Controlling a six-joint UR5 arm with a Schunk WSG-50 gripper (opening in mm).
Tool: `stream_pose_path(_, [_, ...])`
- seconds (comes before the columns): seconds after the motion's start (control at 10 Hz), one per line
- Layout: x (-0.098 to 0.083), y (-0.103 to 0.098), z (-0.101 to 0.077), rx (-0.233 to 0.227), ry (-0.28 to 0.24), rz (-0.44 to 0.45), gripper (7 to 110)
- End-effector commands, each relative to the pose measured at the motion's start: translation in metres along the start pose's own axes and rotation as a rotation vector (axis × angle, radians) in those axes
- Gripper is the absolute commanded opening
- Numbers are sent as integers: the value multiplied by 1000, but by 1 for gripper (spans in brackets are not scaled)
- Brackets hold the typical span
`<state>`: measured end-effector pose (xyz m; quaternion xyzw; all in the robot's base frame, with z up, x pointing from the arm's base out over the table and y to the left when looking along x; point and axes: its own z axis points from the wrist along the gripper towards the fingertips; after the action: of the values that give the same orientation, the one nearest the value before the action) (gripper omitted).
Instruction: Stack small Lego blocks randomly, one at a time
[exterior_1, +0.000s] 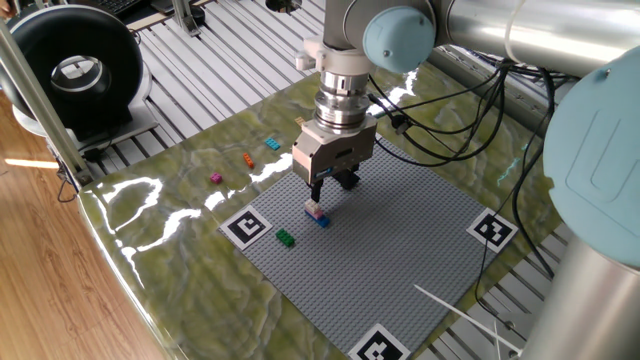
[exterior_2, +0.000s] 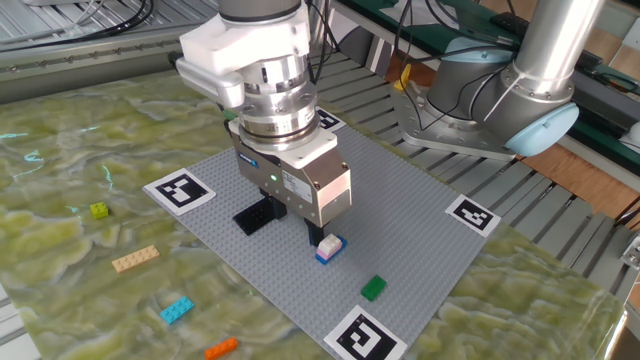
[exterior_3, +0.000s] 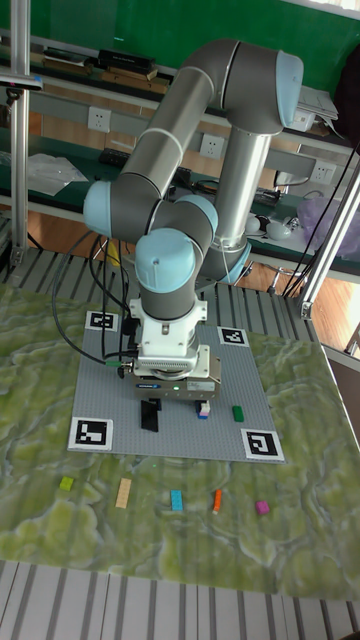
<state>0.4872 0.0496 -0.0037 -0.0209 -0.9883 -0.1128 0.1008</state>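
A white block (exterior_2: 327, 242) sits on a pink block on a blue block (exterior_2: 325, 255) (3 stacked).

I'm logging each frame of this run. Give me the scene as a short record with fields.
gripper: two-finger gripper beside the stack, whether it grips cannot be told
stack: small white brick on pink brick on blue brick, on the grey studded baseplate
also on baseplate: green brick, dark flat plate
loose on the green mat: yellow-green brick, tan brick, cyan brick, orange brick, magenta brick
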Motion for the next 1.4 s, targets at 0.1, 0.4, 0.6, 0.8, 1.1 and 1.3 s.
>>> stream_pose_path(0.1, [-2, 4, -2, -12, -5, 7, 66])
stream_pose_path(0.4, [-1, 4, -5, -10, -5, 6, 66])
stream_pose_path(0.6, [0, 4, -6, -10, -4, 4, 66])
stream_pose_path(0.8, [-3, -2, -10, 2, -4, -9, 66])
stream_pose_path(1.1, [-11, -5, -15, 17, -10, -18, 66])
stream_pose_path(1.3, [-23, -4, -11, 22, -24, -17, 66])
